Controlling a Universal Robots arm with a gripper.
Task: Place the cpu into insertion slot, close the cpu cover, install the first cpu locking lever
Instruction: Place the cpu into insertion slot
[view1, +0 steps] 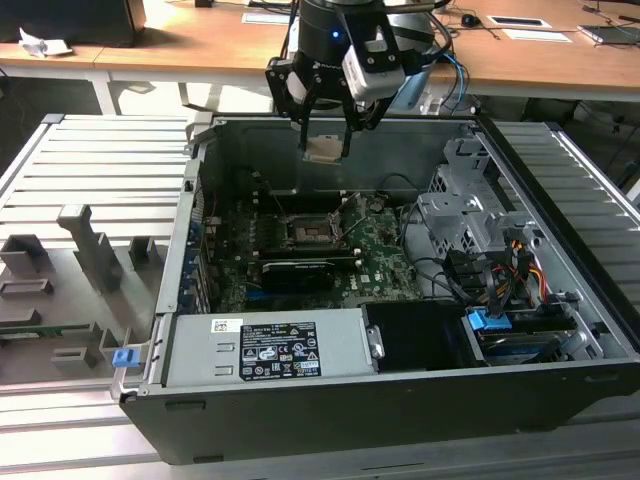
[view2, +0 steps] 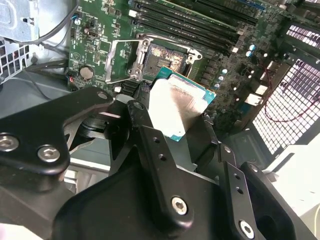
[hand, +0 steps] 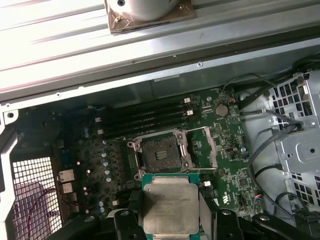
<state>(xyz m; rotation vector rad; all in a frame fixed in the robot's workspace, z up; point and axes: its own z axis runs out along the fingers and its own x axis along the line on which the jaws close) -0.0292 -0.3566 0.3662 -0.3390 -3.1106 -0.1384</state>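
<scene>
Opposite edges of the cpu (view1: 322, 151) were clamped between the two black fingers of the gripper (view1: 326, 142), and the chip was held in the air, well clear of the green motherboard (view1: 385, 265). In the exterior view it was seen at twelve o'clock from the insertion slot (view1: 312, 232), inside the open computer case (view1: 400, 385). The chip's tan-silver face (hand: 170, 205) was shown in both wrist views, with the slot (hand: 160, 152) uncovered beyond it and its contact field exposed. The cpu cover (view2: 112, 57) was swung open and stood up beside the slot, its central window showing the board behind. A long black card (view1: 298, 272) was seated at six o'clock from the slot in the exterior view, and a grey power supply (view1: 265, 350) was mounted further along the same line.
</scene>
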